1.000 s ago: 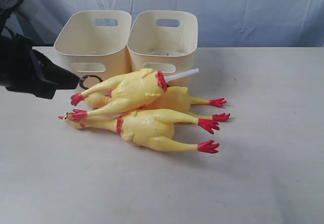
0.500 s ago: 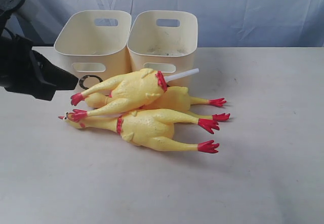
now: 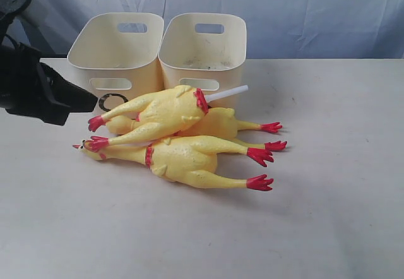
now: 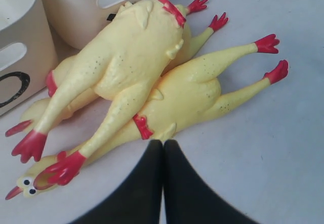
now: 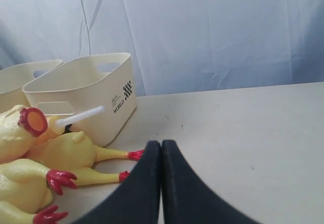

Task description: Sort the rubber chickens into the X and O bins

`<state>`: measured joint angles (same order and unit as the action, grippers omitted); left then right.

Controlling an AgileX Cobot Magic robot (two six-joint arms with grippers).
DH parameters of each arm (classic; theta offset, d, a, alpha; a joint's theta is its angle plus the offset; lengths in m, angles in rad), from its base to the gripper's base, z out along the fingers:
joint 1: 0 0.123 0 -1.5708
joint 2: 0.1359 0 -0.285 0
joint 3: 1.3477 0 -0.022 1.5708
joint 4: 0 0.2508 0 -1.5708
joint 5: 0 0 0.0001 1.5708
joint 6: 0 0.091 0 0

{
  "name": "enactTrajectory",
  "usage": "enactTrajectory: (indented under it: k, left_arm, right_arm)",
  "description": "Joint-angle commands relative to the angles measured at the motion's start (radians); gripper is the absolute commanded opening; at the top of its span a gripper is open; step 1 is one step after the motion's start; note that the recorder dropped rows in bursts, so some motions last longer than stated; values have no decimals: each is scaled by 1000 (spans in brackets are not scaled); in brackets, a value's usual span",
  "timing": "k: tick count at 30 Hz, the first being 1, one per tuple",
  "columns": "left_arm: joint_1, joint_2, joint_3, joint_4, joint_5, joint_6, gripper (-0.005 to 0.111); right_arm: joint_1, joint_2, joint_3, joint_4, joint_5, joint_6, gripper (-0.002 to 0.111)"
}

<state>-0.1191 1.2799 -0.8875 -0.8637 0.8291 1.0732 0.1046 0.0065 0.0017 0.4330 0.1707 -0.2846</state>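
The bench [image 3: 328, 222] is a matte off-white slab, faintly scuffed, and a creased pale-blue sheet [image 3: 315, 14] hangs behind it. Three glossy, pimpled rubber chickens [image 3: 183, 159] lie piled mid-bench, just in front of two smooth cream bins [image 3: 202, 48] with rounded corners, set side by side. The left end effector [image 4: 163, 148] is clenched on nothing beside the pile. The right end effector [image 5: 161, 148] is likewise clenched and empty, out past their red feet.

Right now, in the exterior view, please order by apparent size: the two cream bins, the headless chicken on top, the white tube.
O bin and right bin: they look alike, no ranking.
Then headless chicken.
Smallest: white tube.
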Motion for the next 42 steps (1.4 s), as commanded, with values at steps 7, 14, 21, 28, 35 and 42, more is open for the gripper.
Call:
enactTrajectory:
  k: [7,14,21,28,35,42]
  left_arm:
    - [-4,0,-8,11,-3,4,0]
    - [-4,0,-8,11,-3,4,0]
    - [-4,0,-8,11,-3,4,0]
    - [-4,0,-8,11,-3,4,0]
    - [-4,0,-8,11,-3,4,0]
    - [-4,0,-8,11,-3,4,0]
  right_arm:
    - [1,-6,-2,346,-143,54,-1]
    - [1,-6,-36,315,-102,49,-1]
    - [1,48,-224,268,145,-21,-1]
    - [1,231,-418,272,331,-226,-1]
    - [1,516,-639,272,439,-404,-1]
    - [14,837,-842,272,496,-464,-1]
